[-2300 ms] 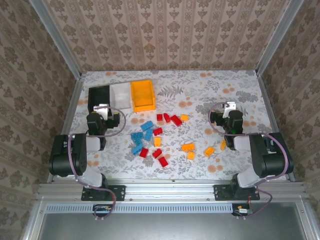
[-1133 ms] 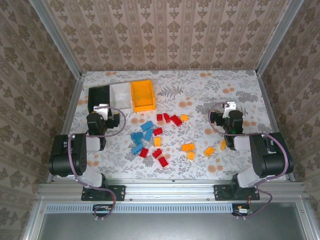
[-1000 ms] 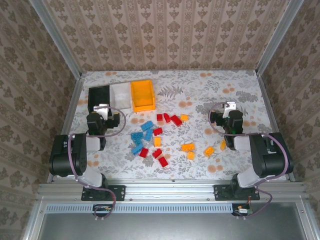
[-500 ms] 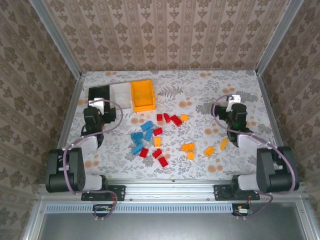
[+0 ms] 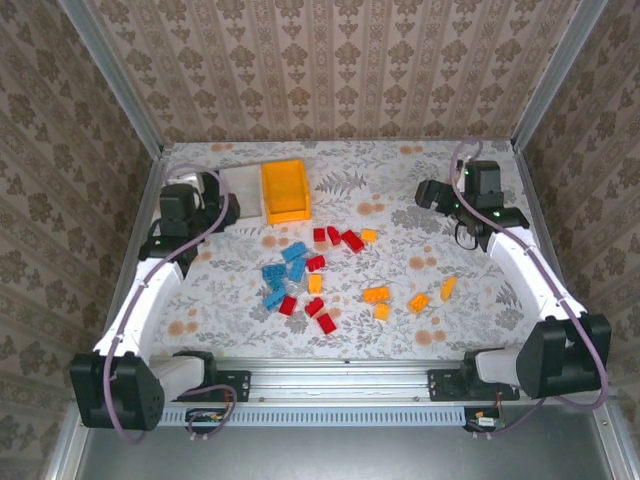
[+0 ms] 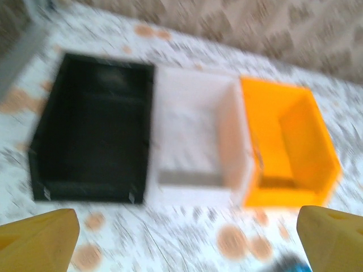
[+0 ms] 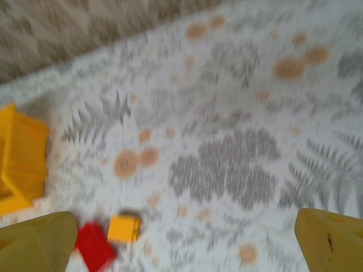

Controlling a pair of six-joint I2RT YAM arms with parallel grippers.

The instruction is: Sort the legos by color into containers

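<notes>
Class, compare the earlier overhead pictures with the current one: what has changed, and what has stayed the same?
Both arms unfolded and stretched away from their bases: the left gripper moved up to the black bin, the right gripper toward the far right. Nothing was taken hold of; both are open. The legos and bins stayed put.

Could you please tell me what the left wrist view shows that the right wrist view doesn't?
Left wrist, not right wrist: the black bin and the white bin, side by side. Right wrist, not left wrist: a red brick beside an orange-yellow brick. Both: the orange bin, whole in the left wrist view and just an edge in the right wrist view, and the floral tablecloth.
</notes>
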